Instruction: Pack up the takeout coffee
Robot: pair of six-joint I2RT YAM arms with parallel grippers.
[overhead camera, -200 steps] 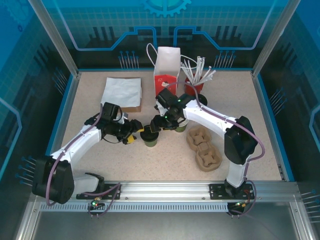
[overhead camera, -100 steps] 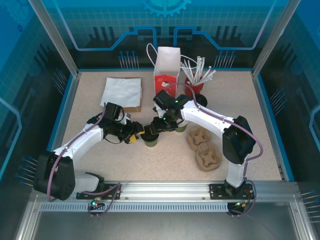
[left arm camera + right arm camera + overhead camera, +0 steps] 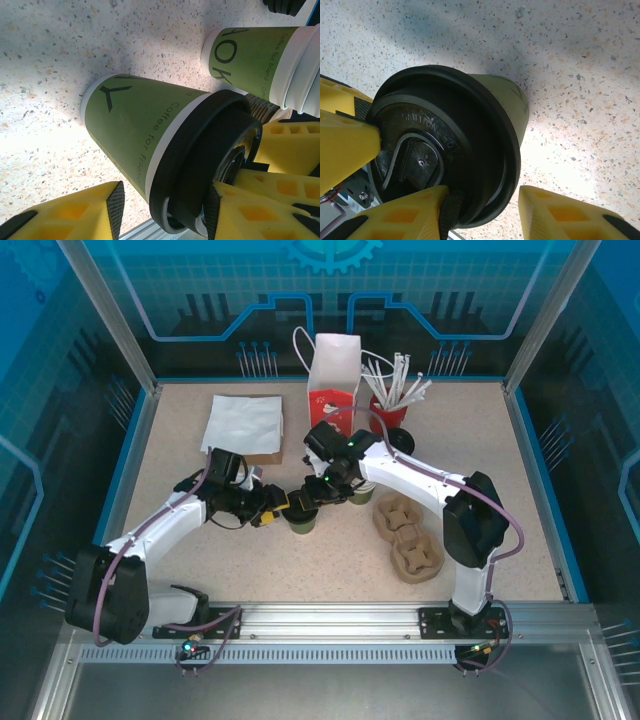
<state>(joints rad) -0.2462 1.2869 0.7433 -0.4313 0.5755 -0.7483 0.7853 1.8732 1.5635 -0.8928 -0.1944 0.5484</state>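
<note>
On the speckled table [image 3: 180,510], white paper sheets [image 3: 243,423] lie at the far left. Near centre, the left gripper [image 3: 272,510] reaches in from the left toward the takeout coffee [image 3: 301,523], a green paper cup with a black lid standing upright on the tabletop. The left wrist camera shows this gripper's yellow fingers [image 3: 60,217] apart and straddling the lidded top, one pad against the lid and the other just short of the cup. The right gripper [image 3: 303,502] comes down on the same cup from the far right. In the right wrist camera its jaws are also apart, set across the lid's rim: one pad sits at the lid's top and the outer finger stands just clear of the edge. A nested stack of cups [image 3: 265,60] stands just beyond the coffee. A red paper bag [image 3: 333,390] stands upright at the far centre, with a red holder of white sticks [image 3: 393,405] beside it on the right. A brown pulp carrier [image 3: 405,535] lies to the right of the cup.
</note>
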